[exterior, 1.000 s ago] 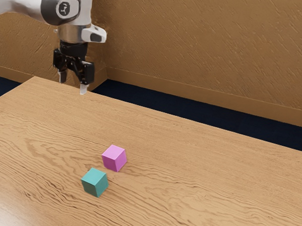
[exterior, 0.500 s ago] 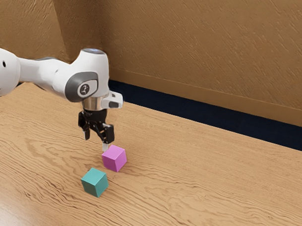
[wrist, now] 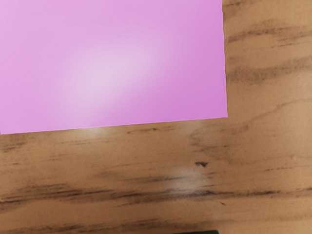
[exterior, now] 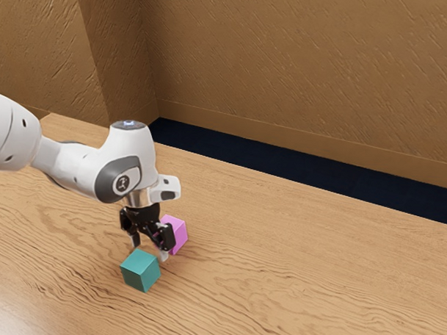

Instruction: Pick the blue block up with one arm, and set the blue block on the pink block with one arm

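Note:
The blue block (exterior: 140, 271), a teal cube, rests on the wooden table (exterior: 293, 265) toward the front. Just behind it, toward the exterior view's right, lies the pink block (exterior: 177, 230), partly hidden by my hand. My black gripper (exterior: 149, 249) hangs low over the table between the two cubes, right above the blue block's back edge, open and holding nothing. In the wrist view the pink block's top face (wrist: 112, 63) looms large, with bare wood beside it.
Brown textured walls (exterior: 300, 67) rise behind the table, with a dark floor strip (exterior: 319, 167) beyond its far edge. Bare wood spreads out to the exterior view's right of the cubes.
My arm has swung down from high at the table's back corner toward the front. The hand now sits close to the table by the two blocks. Neither block has moved.

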Available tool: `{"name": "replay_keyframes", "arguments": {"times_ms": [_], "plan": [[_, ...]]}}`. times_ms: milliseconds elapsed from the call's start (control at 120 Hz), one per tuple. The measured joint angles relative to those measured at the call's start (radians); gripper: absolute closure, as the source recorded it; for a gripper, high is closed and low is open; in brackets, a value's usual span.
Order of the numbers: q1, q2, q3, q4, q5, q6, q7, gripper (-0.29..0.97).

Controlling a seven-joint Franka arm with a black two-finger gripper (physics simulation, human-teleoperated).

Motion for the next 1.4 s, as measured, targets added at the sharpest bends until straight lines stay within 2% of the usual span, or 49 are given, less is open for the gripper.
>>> {"name": "replay_keyframes", "arguments": {"times_ms": [175,450,725,1042,1142,1400], "plan": [[-0.015,-0.006,0.000,-0.016,-0.005,0.036,-0.003,0.00],[-0.015,-0.098,0.000,-0.166,-0.008,0.076,-0.005,0.00],[-0.017,-0.075,0.000,-0.173,-0.005,0.109,-0.007,0.00],[-0.015,-0.097,0.000,-0.178,-0.002,0.119,-0.007,0.01],[-0.015,-0.097,0.000,-0.181,-0.003,0.120,-0.007,0.05],[-0.014,-0.095,0.000,-0.181,-0.005,0.121,-0.009,0.28]]}}
